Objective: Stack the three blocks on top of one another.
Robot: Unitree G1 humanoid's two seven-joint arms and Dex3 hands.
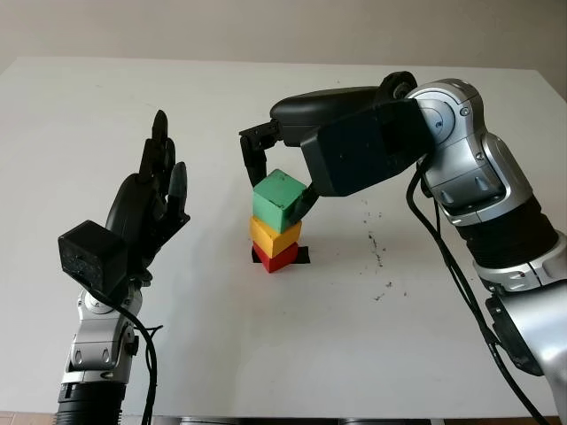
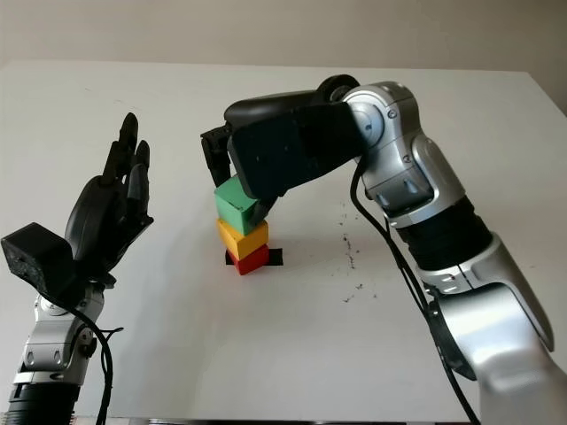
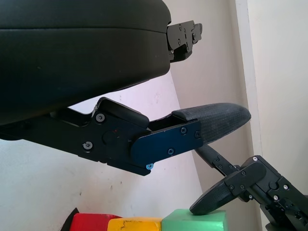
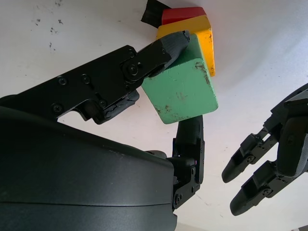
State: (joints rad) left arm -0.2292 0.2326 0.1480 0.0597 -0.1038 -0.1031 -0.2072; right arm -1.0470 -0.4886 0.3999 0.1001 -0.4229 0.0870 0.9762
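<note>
A red block (image 1: pixel 280 258) stands on a black mark on the white table, with a yellow block (image 1: pixel 274 235) on top of it. A green block (image 1: pixel 279 200) sits on the yellow one, a little turned. My right hand (image 1: pixel 276 168) reaches in from the right and is shut on the green block (image 4: pixel 183 90), one finger (image 4: pixel 161 50) on one side and another (image 4: pixel 190 139) on the opposite side. My left hand (image 1: pixel 152 190) is open, raised upright left of the stack and apart from it.
The white table (image 1: pixel 266 336) extends widely around the stack. Small dark specks (image 1: pixel 376 248) dot the surface to the right of the blocks. The table's far edge meets a pale wall.
</note>
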